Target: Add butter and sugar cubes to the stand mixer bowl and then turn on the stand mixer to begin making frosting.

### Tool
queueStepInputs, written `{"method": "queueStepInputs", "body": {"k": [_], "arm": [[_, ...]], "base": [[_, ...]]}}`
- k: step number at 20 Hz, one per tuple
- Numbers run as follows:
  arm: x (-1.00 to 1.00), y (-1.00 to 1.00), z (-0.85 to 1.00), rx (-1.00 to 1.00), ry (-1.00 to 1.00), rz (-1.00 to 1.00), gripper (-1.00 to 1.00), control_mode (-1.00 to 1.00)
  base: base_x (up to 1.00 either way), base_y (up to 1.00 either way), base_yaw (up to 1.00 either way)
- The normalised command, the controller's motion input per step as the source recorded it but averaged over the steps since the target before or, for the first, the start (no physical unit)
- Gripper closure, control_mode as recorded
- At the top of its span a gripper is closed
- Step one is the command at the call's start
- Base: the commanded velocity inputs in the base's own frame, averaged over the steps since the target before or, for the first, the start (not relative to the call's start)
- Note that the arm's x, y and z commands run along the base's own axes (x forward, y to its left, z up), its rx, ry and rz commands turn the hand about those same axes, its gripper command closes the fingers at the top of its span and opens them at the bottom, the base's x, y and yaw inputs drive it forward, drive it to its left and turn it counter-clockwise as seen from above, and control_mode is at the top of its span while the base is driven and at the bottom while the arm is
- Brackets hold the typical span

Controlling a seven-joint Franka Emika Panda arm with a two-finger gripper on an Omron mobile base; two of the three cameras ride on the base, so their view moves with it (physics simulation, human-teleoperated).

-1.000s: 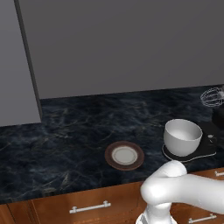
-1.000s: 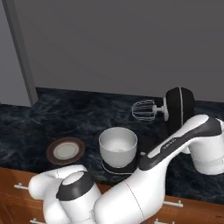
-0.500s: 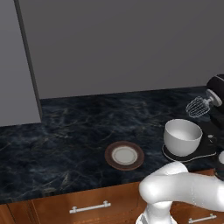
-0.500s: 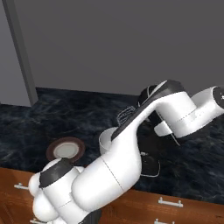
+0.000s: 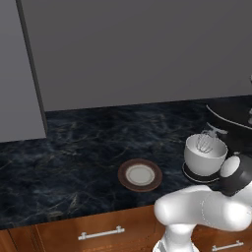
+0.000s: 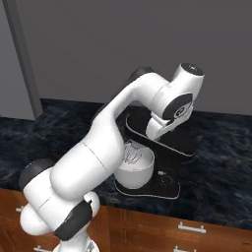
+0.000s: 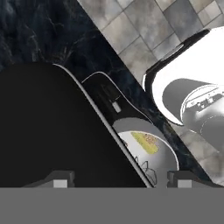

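The black stand mixer (image 6: 162, 147) stands on the dark counter with its head partly lowered and its wire whisk (image 5: 204, 142) inside the stand mixer bowl (image 5: 205, 156). In the hand view the black mixer head (image 7: 52, 131) lies close under my gripper (image 7: 121, 180), whose fingertips (image 7: 61, 179) stand wide apart, open, holding nothing. Beyond the head, the bowl (image 7: 162, 151) holds the pale-yellow butter (image 7: 143, 142) with small beige sugar cubes (image 7: 152, 139) against it. My arm arches over the mixer, with the hand (image 6: 160, 127) resting at the top of the head.
A brown-rimmed white plate (image 5: 140, 175) lies on the dark marble counter (image 5: 83, 152) left of the bowl. Grey wall cabinets hang above. Wooden drawers with handles (image 5: 98, 232) run along the counter's front. The mixer's flat base (image 6: 165, 183) carries a small knob.
The mixer head has tilted down from raised, and the whisk now sits in the bowl. My arm has swung up and over the mixer head.
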Motion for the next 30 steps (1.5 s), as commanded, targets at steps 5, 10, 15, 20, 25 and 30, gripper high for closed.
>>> {"method": "queueStepInputs", "body": {"k": [5,10,15,20,25,30], "arm": [[0.06,0.07,-0.69,-0.01,0.18,0.0,-1.0,-1.0],[-0.25,-0.06,-0.2,0.0,0.0,0.0,-1.0,-1.0],[-0.58,0.0,0.13,-0.05,-0.17,0.03,-1.0,-1.0],[-0.49,0.0,0.01,-0.1,-0.2,0.19,-1.0,-1.0],[-0.42,0.0,-0.03,-0.15,-0.23,0.28,-1.0,-1.0],[-0.32,0.0,-0.07,-0.2,-0.3,0.34,-1.0,-1.0]], "base": [[0.0,0.0,0.0],[0.0,0.0,0.0],[0.0,0.0,0.0],[0.0,0.0,0.0],[0.0,0.0,0.0],[0.0,0.0,0.0]]}}
